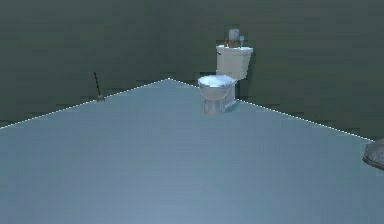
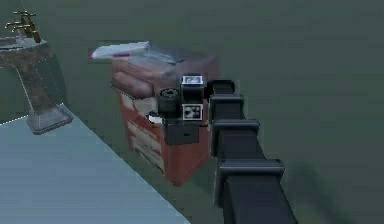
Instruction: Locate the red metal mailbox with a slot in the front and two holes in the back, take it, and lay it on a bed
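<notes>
Arm side view: the red mailbox (image 2: 150,150) is found, our end effector (image 2: 160,108) at it, holding it up. Reaching a bed and laying it down remain.

Bathroom — white toilet (image 1: 222,82) in the corner, pedestal sink (image 2: 35,80) with brass tap (image 2: 22,24)

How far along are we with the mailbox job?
Looks done: locating; a red box is held up off the floor. In hand: the arm reaches to it, gripper at the box, holding it. Left: finding a bed and laying it there; ahead there is a toilet.
</notes>
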